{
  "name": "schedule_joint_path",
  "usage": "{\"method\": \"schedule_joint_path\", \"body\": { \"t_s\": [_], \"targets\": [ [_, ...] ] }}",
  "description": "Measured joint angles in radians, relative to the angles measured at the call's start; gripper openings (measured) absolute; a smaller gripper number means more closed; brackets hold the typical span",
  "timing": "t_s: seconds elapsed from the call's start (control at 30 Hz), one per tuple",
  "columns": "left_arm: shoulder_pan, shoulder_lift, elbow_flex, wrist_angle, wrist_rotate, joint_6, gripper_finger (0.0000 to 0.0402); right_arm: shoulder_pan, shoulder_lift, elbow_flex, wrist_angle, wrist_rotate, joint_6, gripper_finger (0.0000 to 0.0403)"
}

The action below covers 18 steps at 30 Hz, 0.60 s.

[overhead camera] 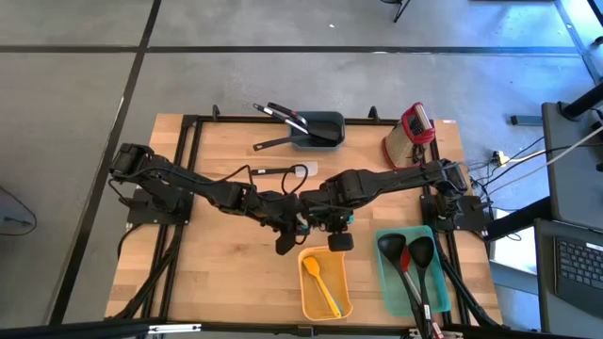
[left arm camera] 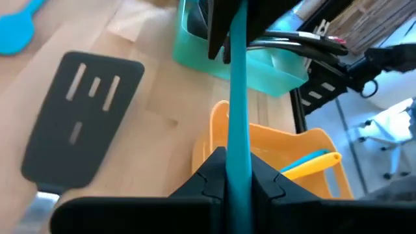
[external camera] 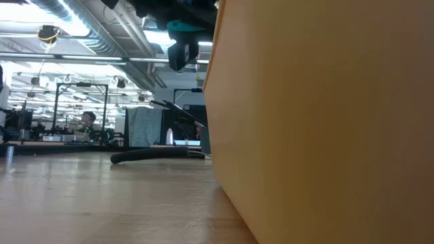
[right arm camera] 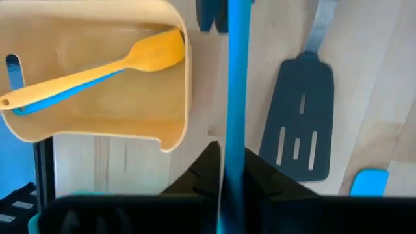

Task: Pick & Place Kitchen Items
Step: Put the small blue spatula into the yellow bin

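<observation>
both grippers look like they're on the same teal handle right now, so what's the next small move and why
Probably the right gripper should finish letting go and back away. Both wrist views show the teal spatula handle pinched between fingers, so this looks like a handover. The left gripper is shut on it and could then carry it toward the yellow bin.

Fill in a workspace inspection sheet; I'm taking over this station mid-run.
Surface: wooden table, bare patches.
Job's things: teal-handled utensil mid-air at centre; black slotted turner on the table; orange spatula in yellow bin; black ladles in teal bin; more utensils in dark bin.
Clutter: red-and-white item near a table corner.
Grippers: left gripper shut on the teal handle; right gripper at the same handle.
Cables: loose cables beside the table.
Surroundings: concrete floor, laptop.
</observation>
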Motion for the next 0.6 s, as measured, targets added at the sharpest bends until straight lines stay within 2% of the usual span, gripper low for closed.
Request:
{"method": "schedule_joint_path", "body": {
  "t_s": [0.13,0.3,0.5,0.6],
  "targets": [
    [0.001,0.001,-0.002,0.002,0.001,-0.087,0.0015,0.003,-0.001,0.003,0.013,0.043,0.015,0.0095],
    [-0.013,0.002,-0.002,0.036,-0.022,-0.205,0.0014,0.023,-0.009,0.048,-0.041,0.220,0.017,0.0160],
    [-0.044,0.000,-0.003,0.108,-0.095,-0.420,0.0014,0.049,-0.008,0.129,-0.075,0.457,0.038,0.0210],
    [-0.070,0.000,-0.003,0.161,-0.145,-0.568,0.0013,0.056,-0.009,0.166,-0.086,0.525,0.045,0.0223]
  ]
}}
